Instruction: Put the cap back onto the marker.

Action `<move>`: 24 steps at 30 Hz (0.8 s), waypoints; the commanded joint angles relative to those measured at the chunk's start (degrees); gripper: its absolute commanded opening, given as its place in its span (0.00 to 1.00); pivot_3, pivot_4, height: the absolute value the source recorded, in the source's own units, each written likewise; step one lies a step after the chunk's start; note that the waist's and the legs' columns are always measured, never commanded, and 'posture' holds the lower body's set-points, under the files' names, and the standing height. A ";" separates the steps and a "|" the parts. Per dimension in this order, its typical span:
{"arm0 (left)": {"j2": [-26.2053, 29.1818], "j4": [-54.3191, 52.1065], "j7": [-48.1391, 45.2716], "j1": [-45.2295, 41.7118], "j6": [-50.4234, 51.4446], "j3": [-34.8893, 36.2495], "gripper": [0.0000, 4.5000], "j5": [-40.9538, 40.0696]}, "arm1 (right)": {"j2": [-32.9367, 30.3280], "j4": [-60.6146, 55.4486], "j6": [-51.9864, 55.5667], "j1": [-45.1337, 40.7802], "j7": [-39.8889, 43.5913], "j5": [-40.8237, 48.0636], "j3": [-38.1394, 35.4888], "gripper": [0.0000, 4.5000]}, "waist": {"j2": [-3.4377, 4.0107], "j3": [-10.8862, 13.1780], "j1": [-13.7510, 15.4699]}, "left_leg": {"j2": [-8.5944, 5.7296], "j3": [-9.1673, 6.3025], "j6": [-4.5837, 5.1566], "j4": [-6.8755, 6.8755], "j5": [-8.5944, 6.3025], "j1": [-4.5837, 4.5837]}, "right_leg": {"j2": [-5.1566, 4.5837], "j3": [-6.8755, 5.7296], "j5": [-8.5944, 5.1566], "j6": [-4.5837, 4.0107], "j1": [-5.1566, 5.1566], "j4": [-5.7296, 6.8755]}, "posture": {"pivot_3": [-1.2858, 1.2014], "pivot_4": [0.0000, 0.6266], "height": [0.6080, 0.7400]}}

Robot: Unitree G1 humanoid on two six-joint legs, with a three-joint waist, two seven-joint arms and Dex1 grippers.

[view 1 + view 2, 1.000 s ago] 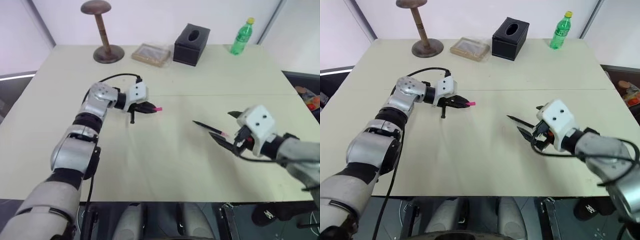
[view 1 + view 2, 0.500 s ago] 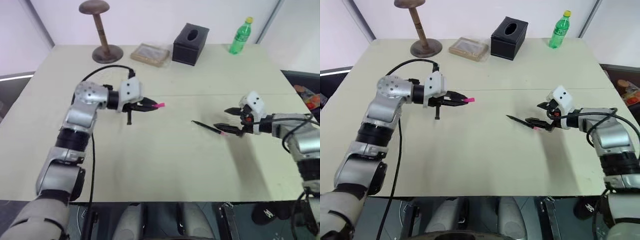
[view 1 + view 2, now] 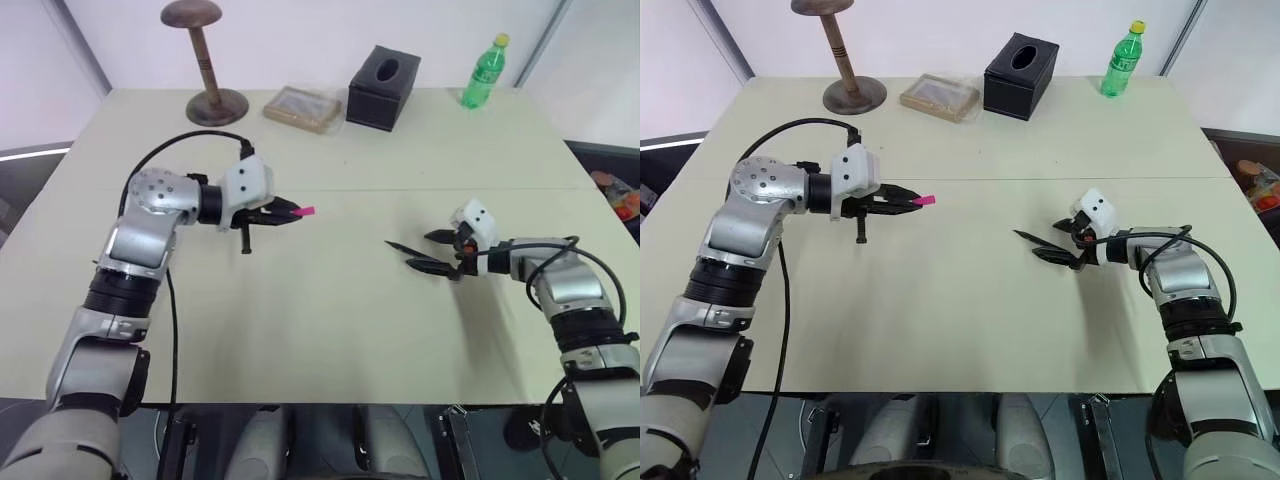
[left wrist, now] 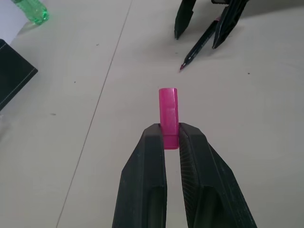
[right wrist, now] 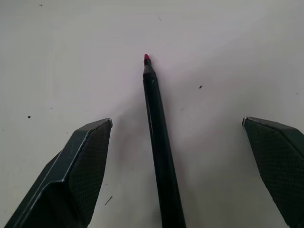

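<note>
My left gripper (image 3: 290,212) hovers above the table's left half, shut on the pink cap (image 3: 305,211). The cap (image 4: 168,114) sticks out past the fingertips and points right. The black marker (image 3: 402,249) lies flat on the table at right centre with its bare pink tip (image 5: 147,57) pointing left. My right gripper (image 3: 425,252) is low over the table and open. One of its fingers (image 5: 80,166) stands on either side of the marker's barrel (image 5: 160,152), without touching it.
Along the far edge of the beige table (image 3: 330,330) stand a wooden hat stand (image 3: 205,60), a flat wrapped box (image 3: 300,108), a black tissue box (image 3: 382,75) and a green bottle (image 3: 484,72). Bare tabletop lies between my two grippers.
My right gripper has dropped and reached forward to the table, and now straddles the marker. My left gripper has drawn back a little to the left, still holding the cap.
</note>
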 commanded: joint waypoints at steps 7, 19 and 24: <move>-0.43 0.14 0.25 -2.73 -1.31 -0.44 0.01 -0.77 | 0.02 -8.24 1.45 8.59 -2.29 -0.46 -1.62 1.00 | -0.01 -0.01 0.20 | -0.01 -0.01 0.00 0.01 0.00 0.01 | 0.00 0.00 0.00 0.00 0.04 -0.01 | 0.52 0.24 1.00; -1.41 1.69 0.36 -3.77 -2.50 -1.28 0.00 -0.83 | 0.23 -10.32 1.64 11.06 -4.05 -1.31 -2.22 0.38 | -0.01 -0.02 0.11 | 0.00 -0.02 0.00 0.01 0.00 0.07 | 0.01 -0.01 0.00 0.00 0.12 -0.02 | 0.52 0.24 1.00; -1.20 1.47 0.27 -3.54 -2.55 -1.10 0.00 -0.95 | 0.13 -9.93 1.35 11.00 -4.03 -1.75 -2.47 0.01 | -0.01 -0.02 0.09 | 0.00 -0.02 0.00 0.00 0.00 0.08 | 0.01 -0.01 0.00 0.00 0.13 -0.02 | 0.52 0.24 1.00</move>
